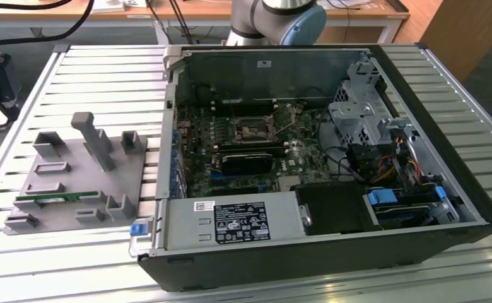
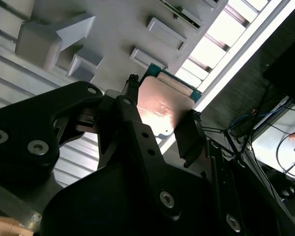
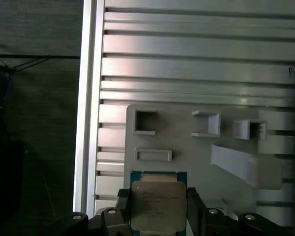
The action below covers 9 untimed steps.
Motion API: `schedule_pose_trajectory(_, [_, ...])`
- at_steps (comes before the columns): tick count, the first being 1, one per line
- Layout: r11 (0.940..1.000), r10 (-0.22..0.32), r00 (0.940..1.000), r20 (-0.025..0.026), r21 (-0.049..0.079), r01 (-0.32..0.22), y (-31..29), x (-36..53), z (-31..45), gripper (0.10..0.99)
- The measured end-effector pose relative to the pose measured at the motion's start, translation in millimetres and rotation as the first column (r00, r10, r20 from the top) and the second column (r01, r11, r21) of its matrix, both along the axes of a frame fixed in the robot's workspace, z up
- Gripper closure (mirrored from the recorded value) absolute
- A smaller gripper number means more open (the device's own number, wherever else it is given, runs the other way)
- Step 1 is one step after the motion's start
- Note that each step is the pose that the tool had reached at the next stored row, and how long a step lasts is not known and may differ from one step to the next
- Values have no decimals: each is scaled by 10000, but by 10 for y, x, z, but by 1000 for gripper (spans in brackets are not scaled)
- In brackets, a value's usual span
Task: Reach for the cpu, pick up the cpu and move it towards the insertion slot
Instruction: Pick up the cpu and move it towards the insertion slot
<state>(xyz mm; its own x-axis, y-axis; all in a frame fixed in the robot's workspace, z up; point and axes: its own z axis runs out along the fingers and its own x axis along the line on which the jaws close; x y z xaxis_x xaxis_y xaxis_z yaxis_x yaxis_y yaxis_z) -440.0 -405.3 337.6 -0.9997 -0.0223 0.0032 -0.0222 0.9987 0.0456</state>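
Gripper and workpiece at the fixture. In both wrist views your gripper (image 3: 158, 209) is clamped on the cpu (image 3: 157, 202). Its black fingers (image 3: 124, 210) press against two opposite edges of the chip. The silvery-white lid faces the cameras, and a green rim shows along one free side. The cpu sits over the grey fixture plate (image 3: 187, 142) at the plate's edge. You cannot tell whether it touches the surface beneath. Raised rectangular pockets and a slanted post stand on the plate beyond the chip. In the second wrist view the chip overlaps the plate's border and the bright slats behind it. In the exterior view the same plate rests on the slatted table (image 1: 94, 76), at the exterior view's left of the open computer case (image 1: 448, 126). A green memory stick (image 1: 57, 197) lies in a holder along the plate's near-left side. The insertion slot (image 1: 253, 130) is a dark square framed in silvery metal. It lies on the green circuit board (image 1: 301, 158) inside the case, just on the far side of the black rectangular block (image 1: 246, 161) and well apart from the fixture plate. The arm's base (image 1: 284, 19) stands beyond the far wall of the case.
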Motion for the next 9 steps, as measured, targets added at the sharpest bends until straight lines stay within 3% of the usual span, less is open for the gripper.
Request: schedule_pose_trajectory(9, [10000,0,10000,0,0,0,2,0,89,545])
